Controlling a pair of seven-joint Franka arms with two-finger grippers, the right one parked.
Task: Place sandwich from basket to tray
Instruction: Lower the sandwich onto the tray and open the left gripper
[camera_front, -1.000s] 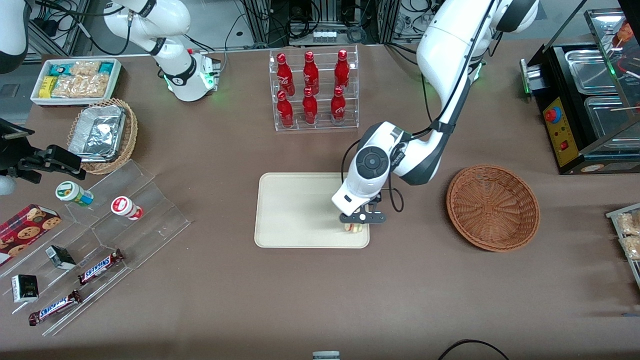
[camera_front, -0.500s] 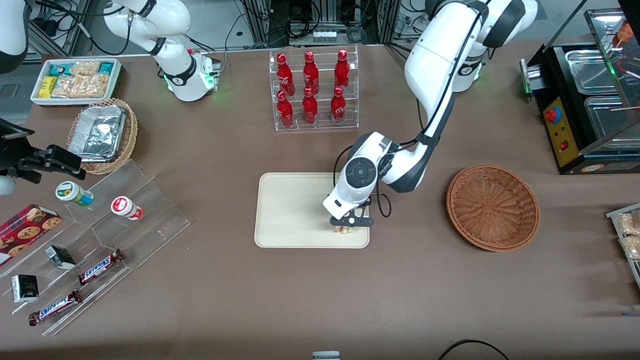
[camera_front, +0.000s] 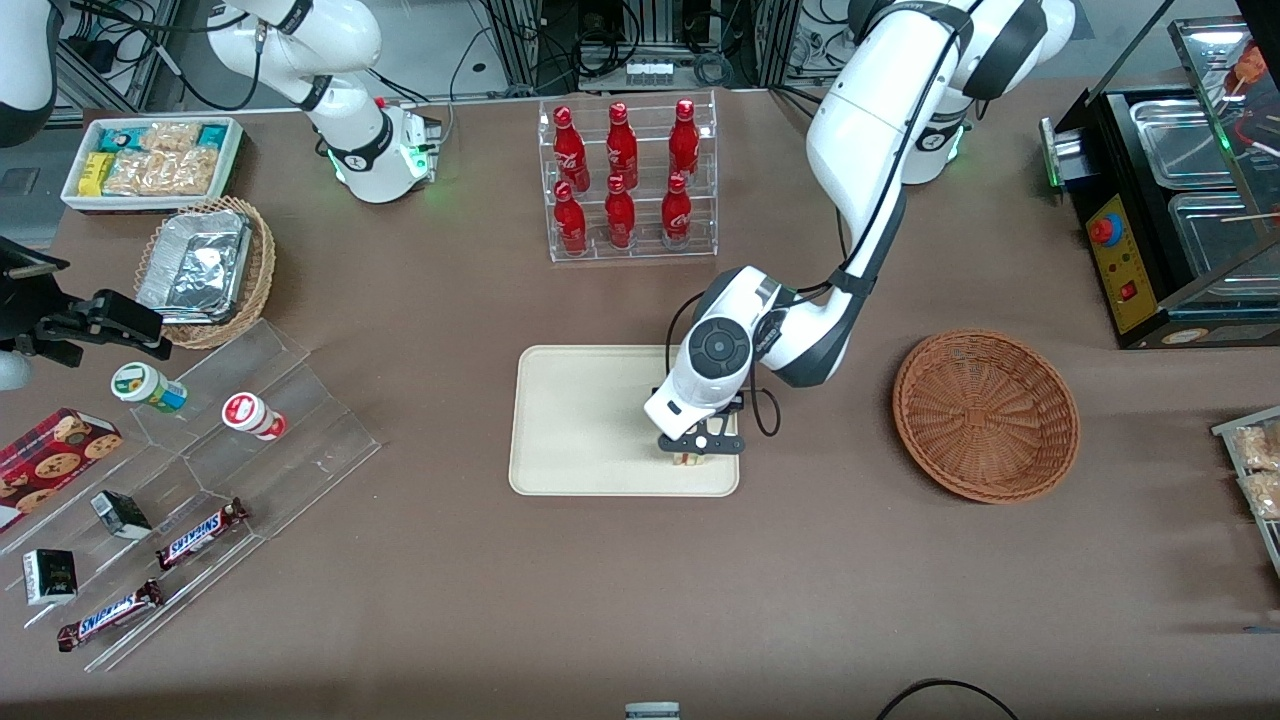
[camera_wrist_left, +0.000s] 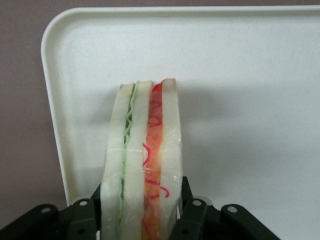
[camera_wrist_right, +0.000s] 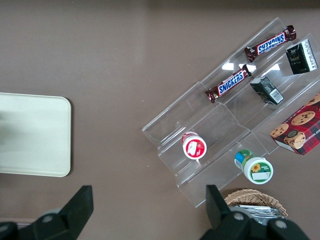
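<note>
My left gripper (camera_front: 697, 452) is over the cream tray (camera_front: 580, 420), near the tray's corner nearest the front camera on the basket's side. It is shut on the sandwich (camera_front: 688, 459). In the left wrist view the sandwich (camera_wrist_left: 142, 160) stands on edge between the black fingers (camera_wrist_left: 192, 215), white bread with green and red layers, on the tray (camera_wrist_left: 250, 100). The reddish-brown wicker basket (camera_front: 986, 414) stands empty beside the tray, toward the working arm's end of the table.
A clear rack of red bottles (camera_front: 626, 178) stands farther from the front camera than the tray. A clear stepped shelf with snacks (camera_front: 190, 480), a lighter wicker basket with foil trays (camera_front: 205, 270) and a white snack bin (camera_front: 152, 160) lie toward the parked arm's end.
My gripper has carried the sandwich a little farther over the tray, away from the basket, mostly in the first half second. It has hardly moved since.
</note>
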